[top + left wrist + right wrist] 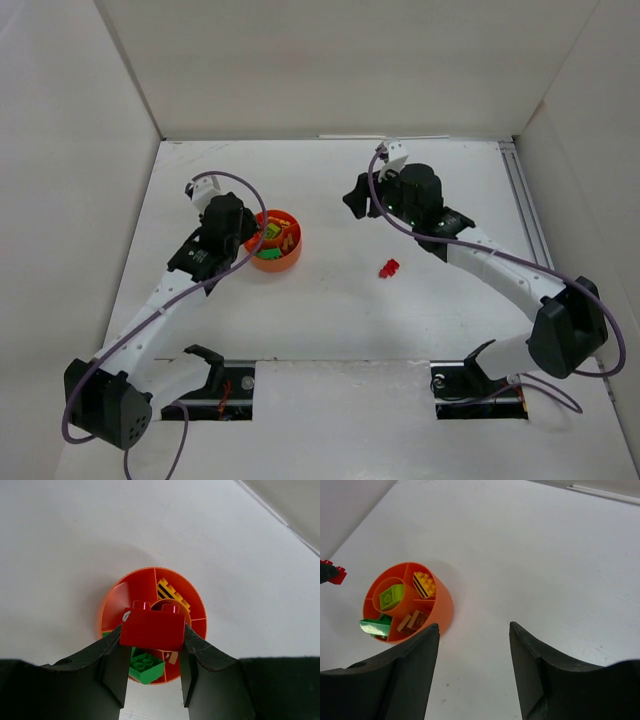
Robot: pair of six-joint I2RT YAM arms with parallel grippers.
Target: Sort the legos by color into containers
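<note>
The left end effector (pixel 152 636) is clamped narrow on a red brick (pixel 152 629), fingers on its short ends, so the brick's long axis runs straight across the jaws; its studs point away from the wrist. The bowl (pixel 111 600) sits directly beneath it on the tabletop (pixel 330 330); the one compartment that appears bare lies ahead and to the left of the held brick, the yellow brick (pixel 172 594) ahead to the right, and the green brick (pixel 146 666) back under the fingers — so the release probably calls for a small shift forward-left. The right end effector (pixel 474 626) stands wide and holds nothing; a loose red brick (pixel 388 268) lies just behind it, toward that arm's own base — nearer this arm than the left. No brand or writing can be read.
</note>
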